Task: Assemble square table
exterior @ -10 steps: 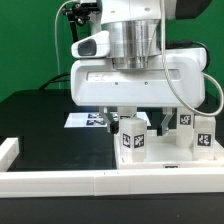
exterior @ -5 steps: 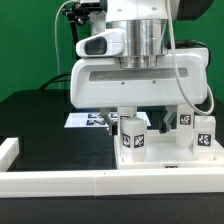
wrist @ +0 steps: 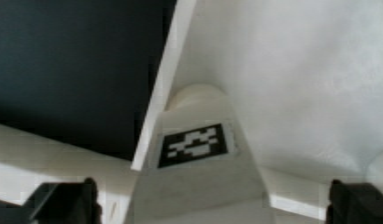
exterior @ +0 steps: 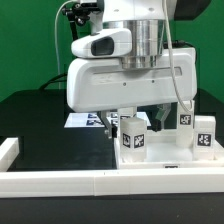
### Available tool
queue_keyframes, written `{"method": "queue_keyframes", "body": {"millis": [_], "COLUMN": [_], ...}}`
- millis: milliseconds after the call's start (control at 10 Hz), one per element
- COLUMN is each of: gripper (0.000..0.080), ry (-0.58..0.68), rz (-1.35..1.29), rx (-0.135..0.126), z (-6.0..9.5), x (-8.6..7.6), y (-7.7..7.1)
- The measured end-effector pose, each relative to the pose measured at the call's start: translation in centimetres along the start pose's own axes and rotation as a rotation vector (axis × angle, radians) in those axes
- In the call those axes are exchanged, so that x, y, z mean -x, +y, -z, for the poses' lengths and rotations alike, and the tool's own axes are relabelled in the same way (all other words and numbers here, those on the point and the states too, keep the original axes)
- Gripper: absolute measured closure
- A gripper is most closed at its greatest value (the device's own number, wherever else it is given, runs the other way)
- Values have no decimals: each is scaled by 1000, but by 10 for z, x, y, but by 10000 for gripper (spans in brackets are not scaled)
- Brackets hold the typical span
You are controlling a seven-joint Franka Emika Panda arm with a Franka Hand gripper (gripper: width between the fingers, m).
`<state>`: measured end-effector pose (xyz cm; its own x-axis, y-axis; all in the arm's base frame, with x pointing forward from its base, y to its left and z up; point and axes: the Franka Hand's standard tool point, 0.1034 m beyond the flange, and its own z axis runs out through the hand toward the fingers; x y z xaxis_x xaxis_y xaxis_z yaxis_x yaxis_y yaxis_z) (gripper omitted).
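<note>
- You see a black surface (exterior: 40,125) filling the exterior view's left and middle, matte and bare over most of its near part.
- A long white rail (exterior: 70,181) edges the near side of the surface, with a short raised end block at the exterior view's left.
- Behind the surface the room shows a green backdrop (exterior: 30,45), with a dark camera rig (exterior: 78,22) on a stand in front of it at the far left of the arm.
- The marker board (exterior: 85,121) lies flat on the surface, far from you and left of the posts; the arm's housing hides part of it.
- The white slab (exterior: 165,158) of the square table lies flat at the exterior view's right, its near edge just beside the rail.
- Four tagged white posts stand upright on the slab: one post (exterior: 132,137) nearest the middle, a second post (exterior: 204,133) at the far right, a third post (exterior: 185,118) farther back between them, a fourth post behind the first.
- The arm's broad white housing (exterior: 125,82) hangs above the posts and the jaws show below it in the exterior view.
- In the wrist view the jaws stand wide apart, the gripper (wrist: 214,203) holding nothing; one fingertip (wrist: 63,200) shows dark at each lower corner.
- Between the fingertips you see the tagged post (wrist: 202,145) rising from the slab (wrist: 321,60), not touched by either finger.
</note>
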<state>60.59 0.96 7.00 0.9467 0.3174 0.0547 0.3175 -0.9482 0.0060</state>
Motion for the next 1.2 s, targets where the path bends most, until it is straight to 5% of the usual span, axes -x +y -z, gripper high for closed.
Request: {"method": "queue_keyframes", "body": {"millis": [200, 300, 400, 800, 1200], "gripper": [427, 427, 510, 510, 509], "ry": [0, 0, 0, 2, 19], "rz": [-1, -1, -1, -75, -512], "rx": [0, 0, 0, -4, -24], "z": [0, 0, 0, 0, 0], "x": [0, 0, 0, 0, 1], "y": [0, 0, 0, 0, 2]}}
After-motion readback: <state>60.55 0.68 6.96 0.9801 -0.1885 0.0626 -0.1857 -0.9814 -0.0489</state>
